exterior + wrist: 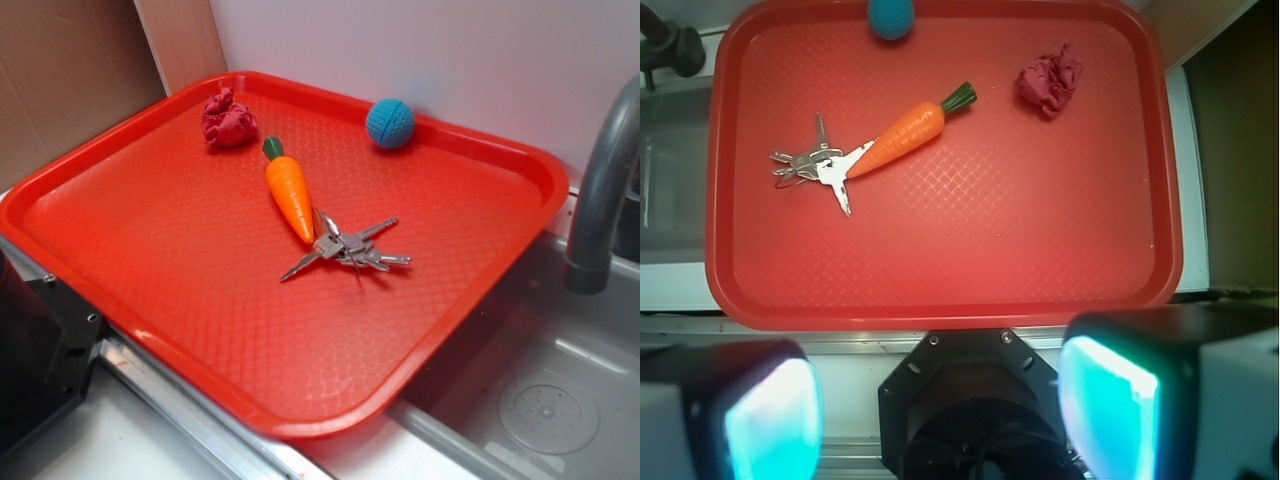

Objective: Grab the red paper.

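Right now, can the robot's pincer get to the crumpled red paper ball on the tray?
Probably yes. The pincer is open and over the tray's near edge. The red paper sits alone toward the far corner, apart from the carrot, with nothing on top of it or in between.

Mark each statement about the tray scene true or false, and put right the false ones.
1. The red paper lies in a corner of the red tray. True.
2. The carrot's pointed tip reaches the bunch of keys. True.
3. The blue ball rests against the carrot. False: it sits apart from it, by the tray's rim near the wall.
4. The gripper is closed on the red paper. False: its two fingers stand wide apart, outside the tray, and hold nothing.
5. The keys are lying in the sink. False: they lie on the tray, around its middle.
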You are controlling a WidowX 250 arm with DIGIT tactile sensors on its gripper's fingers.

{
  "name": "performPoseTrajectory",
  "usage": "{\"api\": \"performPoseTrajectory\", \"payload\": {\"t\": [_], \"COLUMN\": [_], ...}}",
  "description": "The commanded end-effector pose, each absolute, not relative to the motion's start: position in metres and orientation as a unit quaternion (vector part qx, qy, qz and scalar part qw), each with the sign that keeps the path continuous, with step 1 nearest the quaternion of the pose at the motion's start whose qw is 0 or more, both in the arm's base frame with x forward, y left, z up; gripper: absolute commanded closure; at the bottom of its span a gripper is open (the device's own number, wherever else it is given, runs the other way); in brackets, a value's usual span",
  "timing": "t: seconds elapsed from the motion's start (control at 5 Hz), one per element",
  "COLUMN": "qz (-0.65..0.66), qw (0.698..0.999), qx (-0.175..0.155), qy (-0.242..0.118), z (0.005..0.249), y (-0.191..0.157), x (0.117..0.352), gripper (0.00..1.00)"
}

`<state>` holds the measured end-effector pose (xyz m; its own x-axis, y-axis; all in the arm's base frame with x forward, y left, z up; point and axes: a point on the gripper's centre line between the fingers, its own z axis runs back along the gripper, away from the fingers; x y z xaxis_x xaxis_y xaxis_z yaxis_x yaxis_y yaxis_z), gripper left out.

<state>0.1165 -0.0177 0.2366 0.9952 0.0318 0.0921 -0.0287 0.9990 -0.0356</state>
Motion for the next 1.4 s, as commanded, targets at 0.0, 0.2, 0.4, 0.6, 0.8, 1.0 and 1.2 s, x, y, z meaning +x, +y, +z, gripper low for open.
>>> {"api": "performPoseTrajectory", "payload": {"t": [0.0, 0.2, 0.4, 0.6, 0.8, 1.0, 1.2], "qz": [0.015, 0.038, 0.123, 0.159, 0.194, 0.212, 0.204], "qw": [0.999, 0.997, 0.988, 0.981, 0.976, 0.973, 0.976], "qx": [-0.017, 0.005, -0.003, 0.002, 0.015, 0.005, 0.021], "qy": [-0.046, -0.062, -0.091, -0.108, -0.096, -0.088, -0.076], "z": [0.237, 0.189, 0.160, 0.134, 0.108, 0.090, 0.082], "y": [-0.018, -0.011, 0.010, 0.035, 0.070, 0.093, 0.107], "x": [0.117, 0.155, 0.192, 0.225, 0.239, 0.245, 0.252], "gripper": [0.00, 0.00, 0.00, 0.00, 0.00, 0.00, 0.00]}}
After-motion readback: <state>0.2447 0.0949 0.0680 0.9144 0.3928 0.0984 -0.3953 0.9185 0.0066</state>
